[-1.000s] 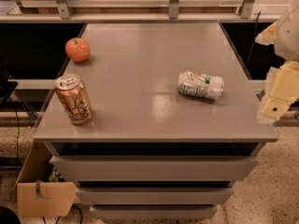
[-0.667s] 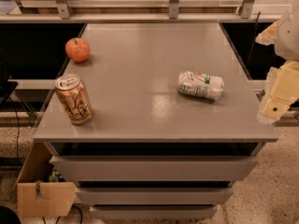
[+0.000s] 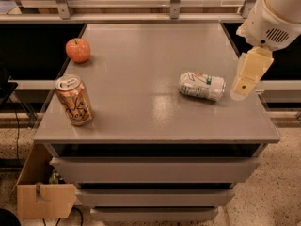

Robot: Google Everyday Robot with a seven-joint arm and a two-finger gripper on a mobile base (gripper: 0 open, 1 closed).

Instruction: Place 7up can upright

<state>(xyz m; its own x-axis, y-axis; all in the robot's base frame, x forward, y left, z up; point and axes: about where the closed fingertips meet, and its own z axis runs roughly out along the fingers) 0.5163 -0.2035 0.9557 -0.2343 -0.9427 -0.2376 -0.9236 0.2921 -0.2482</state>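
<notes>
Grey table (image 3: 155,126) seen from above and in front; the 7up can (image 3: 202,85) lies on its side right of the table's centre, long axis roughly left to right, green and red markings facing up. The gripper (image 3: 248,74) – a cream-coloured part under the white arm housing – hangs over the table's right edge, just beside the can's right end; it holds nothing, and whether its jaws are apart or together cannot be told from this view. An orange-gold can (image 3: 74,100) stands upright near the front left corner; an apple (image 3: 78,50) rests behind it, well apart from the 7up can – both on the tabletop.
</notes>
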